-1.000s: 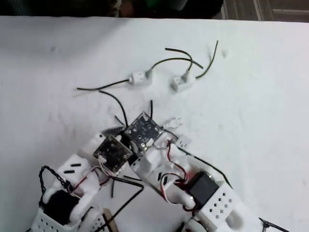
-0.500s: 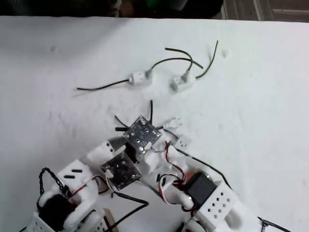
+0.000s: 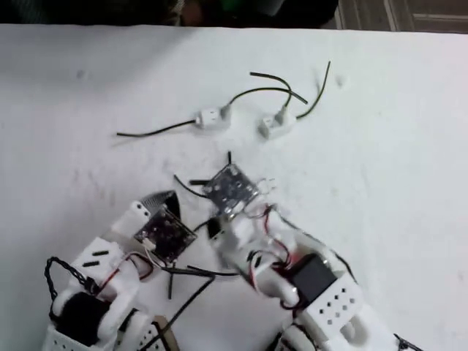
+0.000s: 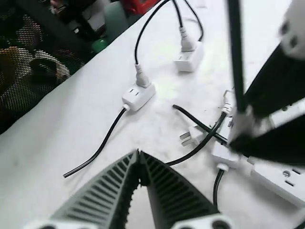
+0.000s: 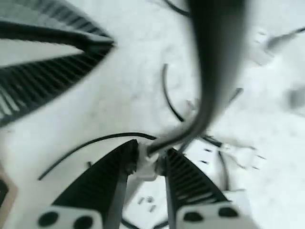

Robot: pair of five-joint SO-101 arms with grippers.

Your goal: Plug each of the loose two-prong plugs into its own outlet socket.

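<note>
One plug (image 5: 146,164) clamped in right jaws, blurred, mostly hidden between them.

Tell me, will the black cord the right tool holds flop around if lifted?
Probably floppy: the cord curves away from the white plug pinched in the right tool. It looks thin, so likely light, trailing behind when lifted.

A white tabletop (image 3: 409,146) is shown under even light. Beyond the left gripper (image 4: 139,160), past the table's edge, a black mesh surface (image 4: 28,71) and a green object (image 4: 99,45) are seen. Grey flooring (image 3: 431,14) is glimpsed behind.
</note>
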